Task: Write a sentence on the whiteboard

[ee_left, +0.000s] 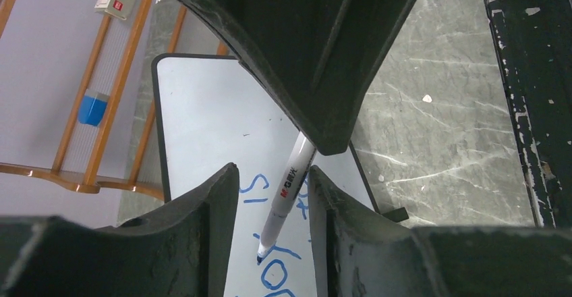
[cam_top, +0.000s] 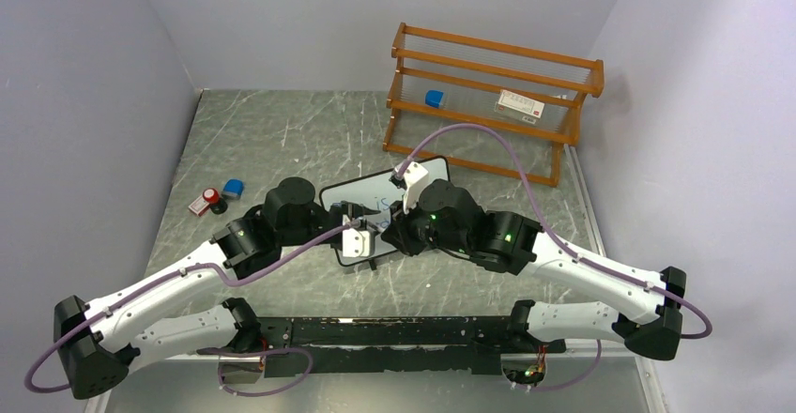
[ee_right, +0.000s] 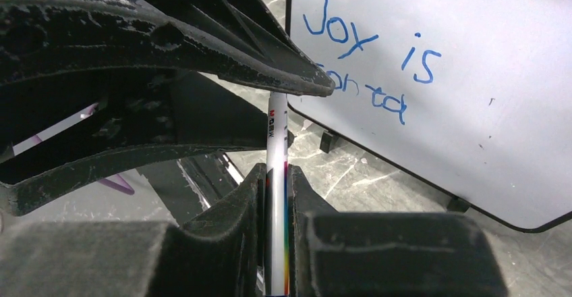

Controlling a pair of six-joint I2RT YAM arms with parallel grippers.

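Observation:
The whiteboard [cam_top: 357,193] lies mid-table, black-framed. The sentence [ee_right: 371,47] is in blue marker: "Joy is" on top, and "onta" showing below it, its start hidden by a finger. My right gripper [ee_right: 276,169] is shut on a white marker [ee_right: 276,135] and holds it over the board's near edge [cam_top: 402,218]. In the left wrist view the marker [ee_left: 287,189] slants down with its blue tip by the "y" of "Joy"; I cannot tell if it touches the whiteboard [ee_left: 202,121]. My left gripper [ee_left: 272,169] is open, one finger on each side of the marker, over the board [cam_top: 361,237].
An orange wooden rack [cam_top: 488,103] stands at the back right, holding a blue block [cam_top: 434,99] and a white-and-red box [cam_top: 520,104]. A red-and-white item [cam_top: 205,200] and a blue cap [cam_top: 234,187] lie at the left. A black rail [cam_top: 394,333] runs along the near edge.

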